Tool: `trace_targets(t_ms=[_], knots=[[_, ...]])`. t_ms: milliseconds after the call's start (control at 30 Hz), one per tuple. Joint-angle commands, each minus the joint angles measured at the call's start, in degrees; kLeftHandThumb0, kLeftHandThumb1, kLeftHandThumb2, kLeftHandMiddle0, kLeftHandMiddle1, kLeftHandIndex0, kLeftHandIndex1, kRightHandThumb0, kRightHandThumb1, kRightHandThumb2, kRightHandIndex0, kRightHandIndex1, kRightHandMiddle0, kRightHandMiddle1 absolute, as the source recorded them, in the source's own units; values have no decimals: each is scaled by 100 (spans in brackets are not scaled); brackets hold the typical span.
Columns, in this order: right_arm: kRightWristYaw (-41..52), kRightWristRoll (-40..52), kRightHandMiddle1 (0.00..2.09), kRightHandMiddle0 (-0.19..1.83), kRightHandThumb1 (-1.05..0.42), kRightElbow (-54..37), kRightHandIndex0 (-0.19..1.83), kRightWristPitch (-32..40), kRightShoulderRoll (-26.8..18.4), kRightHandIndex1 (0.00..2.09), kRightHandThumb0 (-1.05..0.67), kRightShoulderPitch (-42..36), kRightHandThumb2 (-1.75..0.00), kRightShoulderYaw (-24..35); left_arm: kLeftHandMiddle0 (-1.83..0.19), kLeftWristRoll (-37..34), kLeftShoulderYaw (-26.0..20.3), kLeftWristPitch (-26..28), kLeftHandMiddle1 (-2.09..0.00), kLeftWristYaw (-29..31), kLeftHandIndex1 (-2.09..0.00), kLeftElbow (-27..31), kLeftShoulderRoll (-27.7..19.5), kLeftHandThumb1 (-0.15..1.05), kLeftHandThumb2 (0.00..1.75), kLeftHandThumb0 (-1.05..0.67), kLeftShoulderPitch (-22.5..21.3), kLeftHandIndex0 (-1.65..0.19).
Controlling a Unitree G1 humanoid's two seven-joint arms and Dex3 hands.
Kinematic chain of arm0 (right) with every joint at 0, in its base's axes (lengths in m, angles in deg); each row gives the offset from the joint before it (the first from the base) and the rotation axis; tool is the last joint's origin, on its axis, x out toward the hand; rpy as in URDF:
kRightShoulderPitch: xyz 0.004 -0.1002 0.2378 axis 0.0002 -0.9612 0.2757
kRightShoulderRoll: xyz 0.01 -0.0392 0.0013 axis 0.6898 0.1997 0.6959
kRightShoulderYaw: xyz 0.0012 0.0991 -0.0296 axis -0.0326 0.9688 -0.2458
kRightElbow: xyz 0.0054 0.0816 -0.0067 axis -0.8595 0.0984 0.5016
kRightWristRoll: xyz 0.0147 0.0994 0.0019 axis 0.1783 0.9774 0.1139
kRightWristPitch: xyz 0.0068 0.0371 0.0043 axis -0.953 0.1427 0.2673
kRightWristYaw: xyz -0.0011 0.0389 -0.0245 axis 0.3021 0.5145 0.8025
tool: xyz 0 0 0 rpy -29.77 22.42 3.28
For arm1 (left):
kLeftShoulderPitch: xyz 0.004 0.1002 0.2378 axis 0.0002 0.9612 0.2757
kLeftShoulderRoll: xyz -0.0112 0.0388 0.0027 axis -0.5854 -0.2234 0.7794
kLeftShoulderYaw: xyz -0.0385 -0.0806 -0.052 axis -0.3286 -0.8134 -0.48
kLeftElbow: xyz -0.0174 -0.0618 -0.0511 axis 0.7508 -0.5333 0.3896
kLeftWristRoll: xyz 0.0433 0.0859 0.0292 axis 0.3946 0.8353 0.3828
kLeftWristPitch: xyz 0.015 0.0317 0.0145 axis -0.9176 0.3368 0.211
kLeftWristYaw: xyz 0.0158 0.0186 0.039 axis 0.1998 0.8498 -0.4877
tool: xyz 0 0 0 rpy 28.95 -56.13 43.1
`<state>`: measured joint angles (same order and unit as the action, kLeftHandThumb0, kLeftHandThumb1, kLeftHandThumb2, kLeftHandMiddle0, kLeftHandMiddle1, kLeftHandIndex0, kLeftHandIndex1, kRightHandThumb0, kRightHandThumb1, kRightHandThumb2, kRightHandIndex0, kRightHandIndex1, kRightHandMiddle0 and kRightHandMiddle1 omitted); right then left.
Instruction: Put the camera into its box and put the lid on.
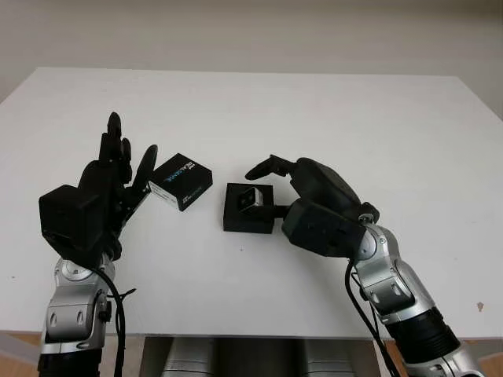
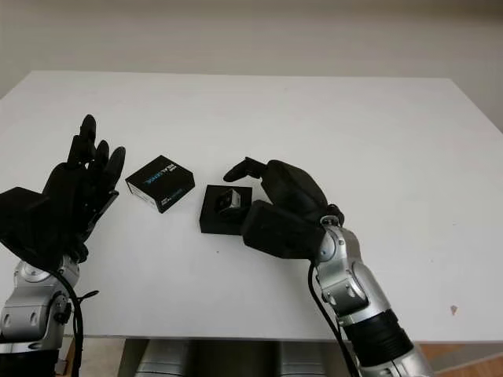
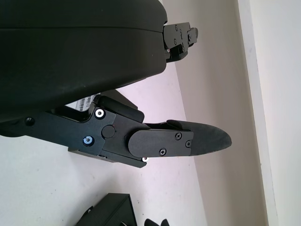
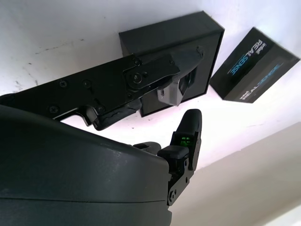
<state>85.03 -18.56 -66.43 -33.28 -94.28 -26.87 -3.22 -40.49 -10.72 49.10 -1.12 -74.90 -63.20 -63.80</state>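
On the white desk (image 1: 330,118), the small grey camera (image 1: 252,197) sits inside the open square black box (image 1: 248,208) at centre frame. The right hand (image 1: 271,184) arches over it, one fingertip just above the camera, not visibly gripping it. The printed black cardboard lid (image 1: 181,181) lies left of the box. The left hand (image 1: 118,169), open, stands upright at left beside the lid.

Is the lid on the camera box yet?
No. The lid lies on the table beside the open box, with the camera inside.
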Motion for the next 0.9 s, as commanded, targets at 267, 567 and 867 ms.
trace_targets(t_ms=[267, 567, 867], knots=[[-840, -386, 71, 45, -89, 746, 35, -466, 29, 6, -55, 39, -4, -145, 11, -28, -15, -50, -5, -1, -5, 46, -6, 105, 38, -72, -2, 15], [-1277, -379, 72, 48, -89, 1287, 36, -561, 123, 6, -55, 311, -5, -82, 11, -23, -16, -153, -5, 20, -5, -38, -14, 105, 38, -72, 38, 15], [-1067, 66, 71, 45, -89, 1313, 36, -476, 228, 6, -56, 381, -6, 93, 11, -43, -10, -151, -5, 17, -5, -40, 0, 105, 37, -71, 48, 15]])
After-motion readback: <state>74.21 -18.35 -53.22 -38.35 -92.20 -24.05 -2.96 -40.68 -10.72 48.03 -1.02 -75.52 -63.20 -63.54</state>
